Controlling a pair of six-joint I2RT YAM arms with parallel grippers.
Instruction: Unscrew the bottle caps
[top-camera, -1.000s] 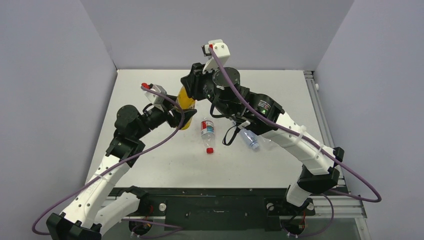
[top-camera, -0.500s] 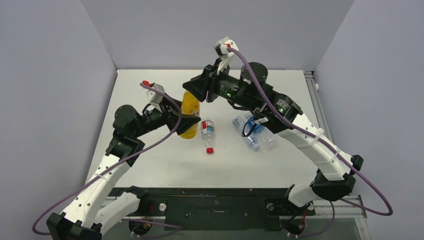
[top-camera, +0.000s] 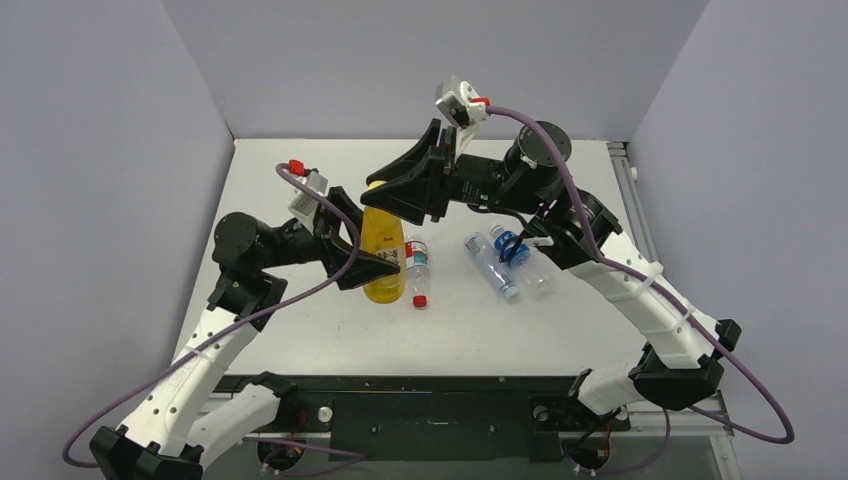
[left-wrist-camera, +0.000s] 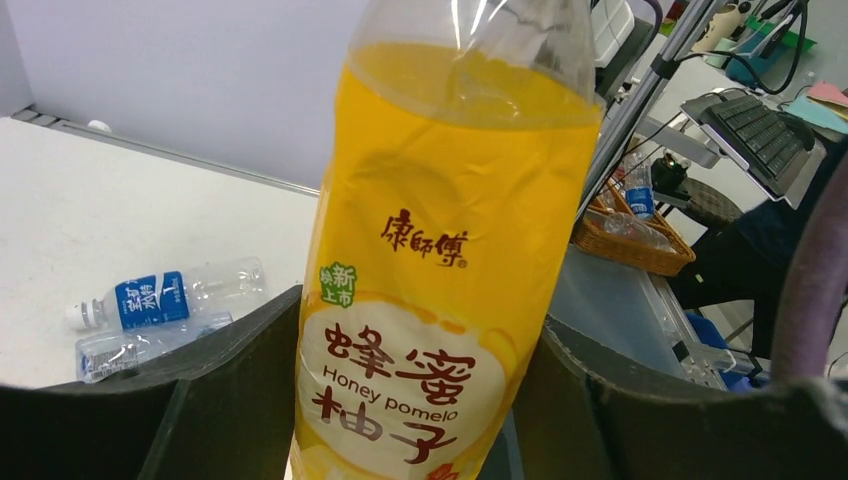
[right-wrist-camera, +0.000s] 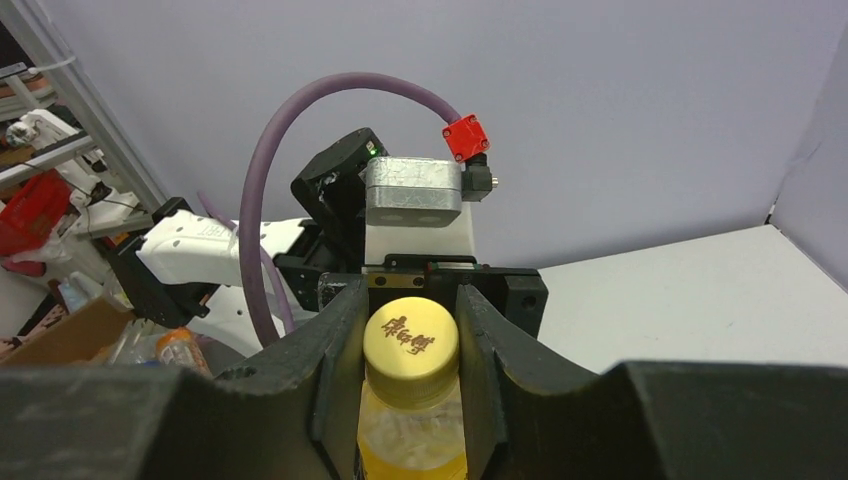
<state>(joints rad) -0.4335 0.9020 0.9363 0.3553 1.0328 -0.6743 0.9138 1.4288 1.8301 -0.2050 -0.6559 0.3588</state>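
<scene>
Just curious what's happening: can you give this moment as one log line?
left gripper: holds juice bottle upright | right gripper: shut on yellow cap | three bottles: lying on table

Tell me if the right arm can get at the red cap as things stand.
Probably not: the right fingers are clamped on the yellow cap, though the red cap lies uncovered beside the juice bottle.
</scene>
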